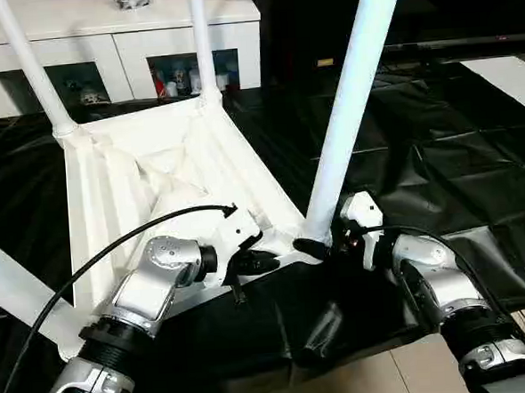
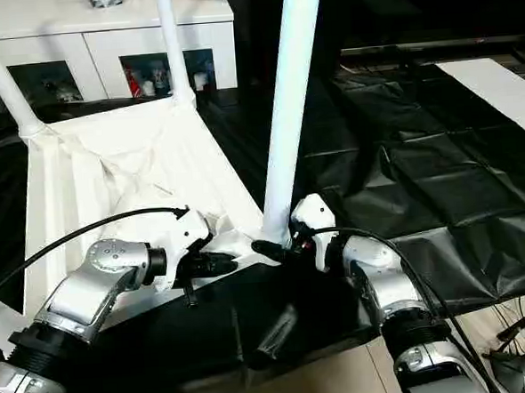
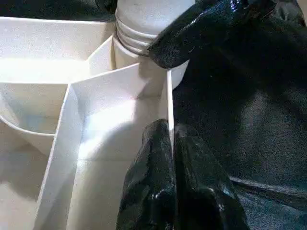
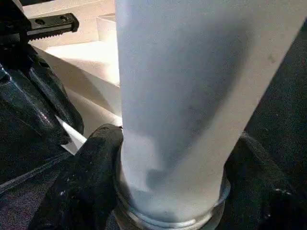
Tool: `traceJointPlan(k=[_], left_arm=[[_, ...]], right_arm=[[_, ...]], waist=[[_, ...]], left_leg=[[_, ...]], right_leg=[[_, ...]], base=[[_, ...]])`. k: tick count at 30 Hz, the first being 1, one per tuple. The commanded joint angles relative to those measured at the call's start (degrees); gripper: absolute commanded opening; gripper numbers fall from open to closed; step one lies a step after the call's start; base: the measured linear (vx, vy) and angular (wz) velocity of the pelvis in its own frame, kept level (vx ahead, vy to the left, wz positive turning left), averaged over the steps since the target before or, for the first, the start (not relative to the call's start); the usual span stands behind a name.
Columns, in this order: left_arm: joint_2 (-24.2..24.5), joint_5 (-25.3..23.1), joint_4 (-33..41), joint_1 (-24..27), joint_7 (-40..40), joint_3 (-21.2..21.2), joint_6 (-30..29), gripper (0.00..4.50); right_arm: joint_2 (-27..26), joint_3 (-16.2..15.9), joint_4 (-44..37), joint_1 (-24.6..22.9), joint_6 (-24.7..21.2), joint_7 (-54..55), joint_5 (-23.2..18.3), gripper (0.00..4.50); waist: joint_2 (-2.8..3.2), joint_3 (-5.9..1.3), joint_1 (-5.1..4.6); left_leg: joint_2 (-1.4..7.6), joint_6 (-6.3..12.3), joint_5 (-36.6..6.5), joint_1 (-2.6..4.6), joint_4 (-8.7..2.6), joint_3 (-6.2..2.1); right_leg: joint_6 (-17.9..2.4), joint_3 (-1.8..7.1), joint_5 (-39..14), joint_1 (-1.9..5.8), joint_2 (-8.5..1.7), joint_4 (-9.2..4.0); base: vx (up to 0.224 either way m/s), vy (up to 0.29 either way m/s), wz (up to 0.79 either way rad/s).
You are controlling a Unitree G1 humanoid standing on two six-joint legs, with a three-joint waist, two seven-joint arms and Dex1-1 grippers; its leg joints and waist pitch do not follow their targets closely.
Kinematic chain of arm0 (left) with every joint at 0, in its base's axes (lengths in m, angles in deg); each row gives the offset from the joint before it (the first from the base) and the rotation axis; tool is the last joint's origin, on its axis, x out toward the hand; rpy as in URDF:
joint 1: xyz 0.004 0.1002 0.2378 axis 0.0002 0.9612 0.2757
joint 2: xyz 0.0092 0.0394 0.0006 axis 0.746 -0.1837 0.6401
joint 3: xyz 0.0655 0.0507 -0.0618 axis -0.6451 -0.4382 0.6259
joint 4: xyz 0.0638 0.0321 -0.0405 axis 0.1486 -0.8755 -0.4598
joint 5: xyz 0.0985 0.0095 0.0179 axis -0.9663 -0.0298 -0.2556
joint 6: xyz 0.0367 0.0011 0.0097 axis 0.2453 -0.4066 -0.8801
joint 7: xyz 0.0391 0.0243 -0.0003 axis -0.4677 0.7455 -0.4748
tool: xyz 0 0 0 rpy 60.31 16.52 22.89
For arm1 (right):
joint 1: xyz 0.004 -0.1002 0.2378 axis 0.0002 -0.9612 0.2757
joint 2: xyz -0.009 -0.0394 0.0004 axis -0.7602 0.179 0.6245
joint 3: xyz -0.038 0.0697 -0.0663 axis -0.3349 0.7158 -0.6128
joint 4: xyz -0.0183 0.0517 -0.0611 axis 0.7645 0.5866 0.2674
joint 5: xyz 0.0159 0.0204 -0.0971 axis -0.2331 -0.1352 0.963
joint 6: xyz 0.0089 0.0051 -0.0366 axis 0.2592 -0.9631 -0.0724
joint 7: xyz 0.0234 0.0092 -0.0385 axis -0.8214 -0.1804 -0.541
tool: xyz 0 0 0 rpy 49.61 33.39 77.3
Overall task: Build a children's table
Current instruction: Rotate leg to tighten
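Right gripper (image 1: 323, 244) straddles the upright leg (image 1: 350, 102) base at frame centre, fingers either side, grip unconfirmed; left gripper (image 3: 171, 158) pinched on tabletop rim (image 3: 169, 103).

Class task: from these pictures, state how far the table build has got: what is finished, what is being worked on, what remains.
Done: the upside-down top has legs standing in its two far sockets.
In hand: the right pincer brackets the near leg's base at its socket; the left pincer pinches the top's rim.
Left: seating that leg. The fourth corner is unclear.

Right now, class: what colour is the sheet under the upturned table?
Black sheet, clearest in the left eye view.
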Motion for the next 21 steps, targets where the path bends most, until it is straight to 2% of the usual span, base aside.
traceJointPlan(k=[1, 6, 9, 11, 12, 13, 14, 15, 16, 17, 18, 21], left_arm=[[-0.15, -0.19, -0.73, 2.13, 2.11, -2.9, -1.17, 0.0], [-0.27, -0.13, -1.15, 2.19, 1.59, -2.45, -1.34, 0.0], [-2.24, -0.46, -3.51, 1.21, -2.29, -0.94, -1.19, 0.0], [-4.18, -0.98, -6.01, 0.11, -6.33, 0.43, -0.35, 0.0], [-5.06, -1.17, -7.15, -0.4, -8.08, 1.04, 0.0, 0.0], [-6.9, -1.25, -9.69, -1.55, -11.19, 2.18, 0.45, 0.0], [-8.3, -1.45, -11.77, -2.53, -13.91, 3.01, 0.81, 0.0], [-10.93, -2.01, -15.7, -4.51, -18.77, 4.04, 0.92, 0.0], [-11.64, -2.24, -16.74, -5.09, -19.97, 4.16, 0.77, 0.0], [-12.94, -2.62, -18.44, -6.16, -22.45, 4.53, 0.44, 0.0], [-13.94, -2.98, -19.86, -7.08, -24.13, 4.71, 0.21, 0.0], [-15.49, -3.45, -22.5, -8.7, -26.7, 5.17, 1.07, 0.0]], right_arm=[[0.0, 0.46, 0.01, -0.27, -0.67, -0.16, -0.61, 2.69], [-0.15, 0.61, 0.06, -0.32, -0.9, 0.14, -0.59, 2.67], [-1.68, 1.89, 1.76, 0.38, -0.48, 4.97, -0.28, 2.67], [-2.79, 2.57, 3.5, 1.06, 0.59, 9.34, 0.63, 2.67], [-3.32, 2.9, 4.31, 1.39, 1.06, 11.43, 1.01, 2.67], [-4.78, 4.06, 6.09, 2.25, 1.65, 16.68, 1.35, 2.67], [-6.09, 5.18, 7.3, 2.95, 1.61, 20.62, 1.11, 2.67], [-9.38, 7.63, 9.16, 4.33, 0.68, 28.48, -0.05, 2.67], [-10.52, 8.36, 9.51, 4.72, 0.14, 30.77, -0.56, 2.67], [-12.27, 8.43, 10.4, 5.41, -0.81, 34.88, -0.03, 2.67], [-13.49, 7.92, 11.3, 6.03, -1.6, 38.43, 1.24, 2.67], [-15.36, 6.61, 13.4, 7.22, -2.93, 44.47, 3.85, 2.67]], waist=[[-0.32, -2.78, -0.01], [-0.26, -2.82, -0.01], [-0.31, -2.76, -0.14], [-0.34, -2.5, -0.29], [-0.57, -2.42, -0.36], [-0.56, -2.34, -0.47], [-0.56, -2.34, -0.47], [-0.34, -2.31, -0.83], [-0.43, -2.45, -0.66], [-0.27, -2.45, -0.82], [-0.33, -2.57, -0.68], [-0.3, -2.71, -0.72]], left_leg=[[1.8, 3.77, -16.14, 0.29, -4.23, -0.23], [1.78, 4.05, -15.42, 0.28, -4.16, -0.21], [1.73, 3.8, -15.61, 0.21, -4.17, -0.17], [1.66, 3.03, -17.72, 0.35, -4.32, -0.19], [1.62, 2.35, -19.25, 0.56, -4.37, -0.3], [1.47, 1.89, -20.17, 0.58, -4.36, -0.33], [1.47, 1.89, -20.17, 0.58, -4.36, -0.33], [1.33, 0.98, -21.8, 0.69, -4.42, -0.5], [1.42, 0.47, -22.24, 0.92, -4.46, -0.66], [1.35, 0.5, -22.01, 0.67, -4.53, -0.67], [1.45, 0.75, -21.34, 0.65, -4.62, -0.63], [1.26, 0.89, -20.31, 0.51, -4.56, -0.54]], right_leg=[[-14.16, 1.53, -14.04, 2.5, -2.05, -3.64], [-14.35, 1.51, -13.36, 2.55, -2.04, -3.58], [-14.36, 1.54, -13.71, 2.49, -2.03, -3.63], [-13.52, 1.5, -17.36, 2.24, -2.01, -4.03], [-12.6, 1.49, -20.57, 2.06, -2.11, -4.32], [-11.68, 1.51, -22.94, 1.9, -2.09, -4.59], [-11.68, 1.51, -22.94, 1.9, -2.09, -4.59], [-10.69, 1.54, -25.77, 1.44, -2.15, -4.86], [-10.13, 1.45, -26.12, 1.55, -2.19, -4.96], [-10.08, 1.52, -25.67, 1.51, -2.16, -4.86], [-10.11, 1.44, -23.21, 1.72, -2.03, -4.84], [-10.47, 1.43, -21.03, 1.73, -1.96, -4.66]], base=[[0.0, 0.0, 0.0], [0.0, 0.0, 0.0], [0.0, 0.0, 0.0], [0.0, 0.0, 0.0], [0.0, 0.0, 0.0], [0.0, 0.0, 0.0], [0.0, 0.0, 0.0], [0.0, 0.0, 0.0], [0.0, 0.0, 0.0], [0.0, 0.0, 0.0], [0.0, 0.0, 0.0], [0.0, 0.0, 0.0]])
